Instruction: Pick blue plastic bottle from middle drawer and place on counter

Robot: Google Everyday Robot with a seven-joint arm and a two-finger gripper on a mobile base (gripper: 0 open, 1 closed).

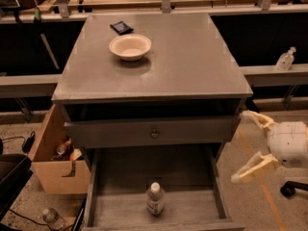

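The blue plastic bottle (pixel 155 199) stands upright with a white cap near the front middle of the open middle drawer (pixel 113 207), a grey plank-floored drawer pulled out at the bottom. The counter (pixel 187 61) is the flat grey top of the cabinet. My gripper (pixel 238 146) is at the right, beside the cabinet's right edge at drawer-front height, its two pale fingers spread wide and empty. It is to the right of and above the bottle, apart from it.
A cream bowl (pixel 130 46) and a small dark packet (pixel 121 28) lie on the counter's back left. A grey drawer front with a round knob (pixel 154 134) sits above the open drawer. A cardboard box (pixel 55 158) stands at the left. A small clear pump bottle (pixel 286 59) stands at the right.
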